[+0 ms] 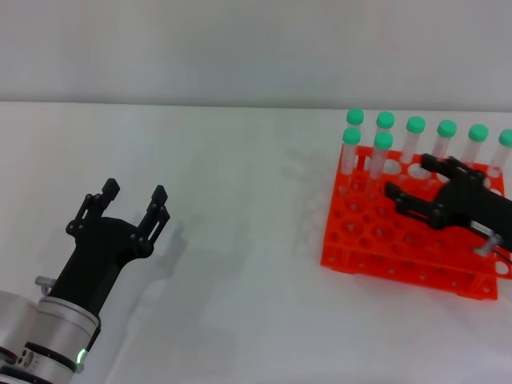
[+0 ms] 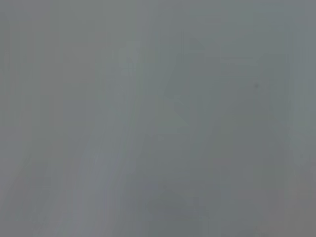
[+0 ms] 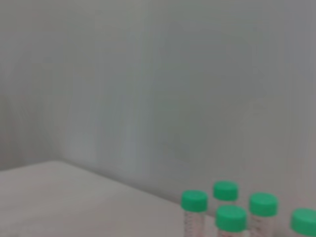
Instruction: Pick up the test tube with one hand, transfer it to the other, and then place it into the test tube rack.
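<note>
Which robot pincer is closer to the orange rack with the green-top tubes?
The right pincer. It hangs open right over the orange rack, beside the tubes. The left pincer, also open, is far off across the bare white table.

Rack [image 1: 376, 232]: orange-red, two-tier, grid of round holes, flat on white table at right. Eight tubes upright in it, clear with green caps: six along far row, two in next row at left end. Nearest-left tube [image 1: 351, 152] and neighbour [image 1: 382, 154] side by side; caps also seen in right wrist view [image 3: 194, 200].

Right gripper [image 1: 416, 188]: black, over rack, fingers spread, nothing between them. Left gripper [image 1: 134, 194]: black, silver wrist with green light, over bare table at left, well apart from rack, fingers spread, empty.
</note>
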